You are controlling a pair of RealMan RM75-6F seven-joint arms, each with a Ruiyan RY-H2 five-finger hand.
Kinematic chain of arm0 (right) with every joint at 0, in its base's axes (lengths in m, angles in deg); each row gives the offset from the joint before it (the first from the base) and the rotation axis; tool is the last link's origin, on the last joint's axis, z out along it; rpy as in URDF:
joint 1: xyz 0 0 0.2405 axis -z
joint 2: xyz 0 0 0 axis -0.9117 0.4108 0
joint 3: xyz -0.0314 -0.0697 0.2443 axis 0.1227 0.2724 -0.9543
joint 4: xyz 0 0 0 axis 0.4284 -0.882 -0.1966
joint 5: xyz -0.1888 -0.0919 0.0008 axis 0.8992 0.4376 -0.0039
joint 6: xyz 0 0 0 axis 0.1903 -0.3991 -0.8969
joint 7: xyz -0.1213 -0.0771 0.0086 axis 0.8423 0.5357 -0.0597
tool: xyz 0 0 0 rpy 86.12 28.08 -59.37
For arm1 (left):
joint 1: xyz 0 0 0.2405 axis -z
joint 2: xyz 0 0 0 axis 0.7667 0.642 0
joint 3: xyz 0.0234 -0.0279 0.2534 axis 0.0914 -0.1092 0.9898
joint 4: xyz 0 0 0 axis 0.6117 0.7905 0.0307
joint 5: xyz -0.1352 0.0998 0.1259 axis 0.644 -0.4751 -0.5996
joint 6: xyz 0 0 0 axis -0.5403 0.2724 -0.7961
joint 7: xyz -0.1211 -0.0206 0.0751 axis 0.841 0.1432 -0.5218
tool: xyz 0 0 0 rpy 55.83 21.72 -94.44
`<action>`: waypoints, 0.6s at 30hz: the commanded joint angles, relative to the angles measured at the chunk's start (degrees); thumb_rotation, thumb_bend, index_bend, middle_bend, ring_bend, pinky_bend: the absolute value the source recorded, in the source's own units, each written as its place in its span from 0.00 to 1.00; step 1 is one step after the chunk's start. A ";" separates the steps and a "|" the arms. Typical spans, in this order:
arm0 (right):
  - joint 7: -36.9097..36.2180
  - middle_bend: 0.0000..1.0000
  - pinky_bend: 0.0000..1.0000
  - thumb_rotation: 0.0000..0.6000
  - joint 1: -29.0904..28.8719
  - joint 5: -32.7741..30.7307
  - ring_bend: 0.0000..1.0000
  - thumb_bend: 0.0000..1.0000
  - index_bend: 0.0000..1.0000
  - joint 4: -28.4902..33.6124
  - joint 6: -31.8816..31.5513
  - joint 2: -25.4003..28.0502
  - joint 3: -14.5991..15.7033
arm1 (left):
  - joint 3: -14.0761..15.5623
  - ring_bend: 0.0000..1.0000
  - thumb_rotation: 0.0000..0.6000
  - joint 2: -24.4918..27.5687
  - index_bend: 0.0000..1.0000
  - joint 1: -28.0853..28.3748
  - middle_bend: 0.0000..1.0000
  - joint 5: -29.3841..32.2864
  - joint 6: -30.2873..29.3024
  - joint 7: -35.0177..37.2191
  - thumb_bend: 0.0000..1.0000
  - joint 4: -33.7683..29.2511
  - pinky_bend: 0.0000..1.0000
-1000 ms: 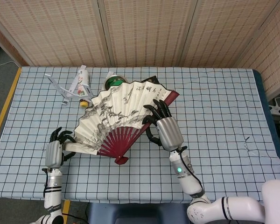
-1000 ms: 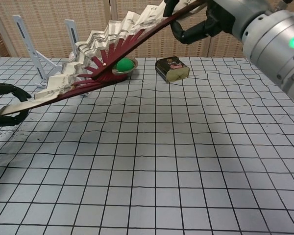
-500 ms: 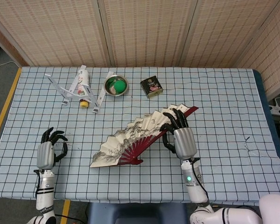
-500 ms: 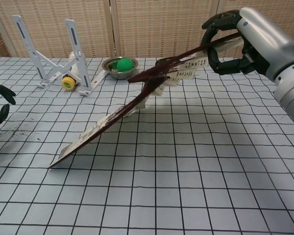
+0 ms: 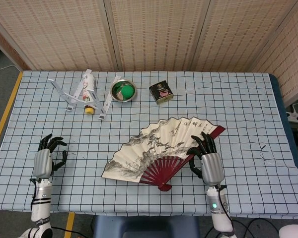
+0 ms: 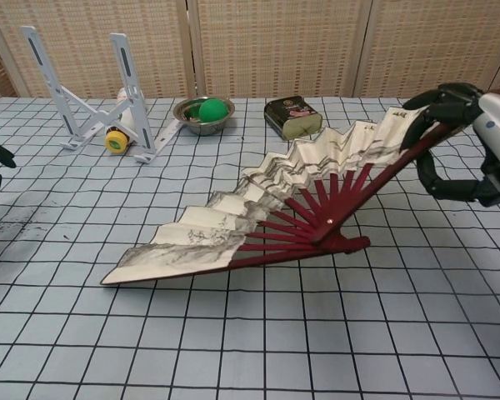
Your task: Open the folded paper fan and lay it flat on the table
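Both hands same build: silver-grey metal shell on the back, black segmented fingers. Right hand [image 5: 210, 161] sits on a slim white forearm with a small green LED lit just below the wrist. Left hand [image 5: 43, 157] has a grey wrist section and a thin dark cable running along its white forearm.

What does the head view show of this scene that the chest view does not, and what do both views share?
Only the head view shows the whole left hand, open and empty, and the fan's painted face from above. Only the chest view shows that the fan's right side is raised off the table, tilted up in the right hand, while its left tip touches the cloth. Both show the open fan, the green ball in the bowl, the tin and the white stand.
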 commanded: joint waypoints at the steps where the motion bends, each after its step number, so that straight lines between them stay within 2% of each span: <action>1: 3.53 0.03 0.01 1.00 2.66 -0.73 0.00 0.47 0.00 1.41 3.68 3.80 3.97 | 0.60 0.07 1.00 -0.15 0.33 0.23 0.22 -0.07 0.98 0.44 0.51 0.79 0.10; 3: 7.58 0.00 0.00 1.00 2.81 -2.48 0.00 0.27 0.00 4.22 6.83 6.15 4.77 | 1.34 0.06 1.00 0.28 0.26 0.25 0.20 -0.28 1.99 0.65 0.51 0.82 0.10; 5: 11.28 0.00 0.00 1.00 2.28 -4.00 0.00 0.17 0.00 7.80 10.07 9.06 5.31 | 1.78 0.04 1.00 0.80 0.20 0.23 0.17 -0.59 2.35 0.88 0.50 0.68 0.10; 7: 16.47 0.00 0.00 1.00 1.07 -7.30 0.00 0.09 0.00 14.05 15.34 14.28 6.40 | 2.09 0.03 1.00 1.32 0.18 0.21 0.16 -0.89 2.53 1.28 0.50 0.54 0.10; 10: 22.83 0.00 0.00 1.00 -1.15 -11.81 0.00 0.05 0.00 22.42 21.29 21.79 7.27 | 2.03 0.02 1.00 2.00 0.17 0.32 0.14 -0.90 2.93 2.12 0.50 -0.23 0.10; 15: 33.55 0.00 0.00 1.00 -3.53 -18.73 0.00 0.04 0.00 31.24 25.41 31.99 9.21 | 3.10 0.00 1.00 4.01 0.15 -0.02 0.11 -1.51 3.60 2.53 0.50 -2.86 0.10; 18: 32.78 0.00 0.00 1.00 -3.27 -19.72 0.00 0.04 0.00 33.92 24.99 35.64 8.92 | 4.04 0.00 1.00 6.02 0.13 -0.55 0.08 -1.86 4.09 2.77 0.50 -5.81 0.10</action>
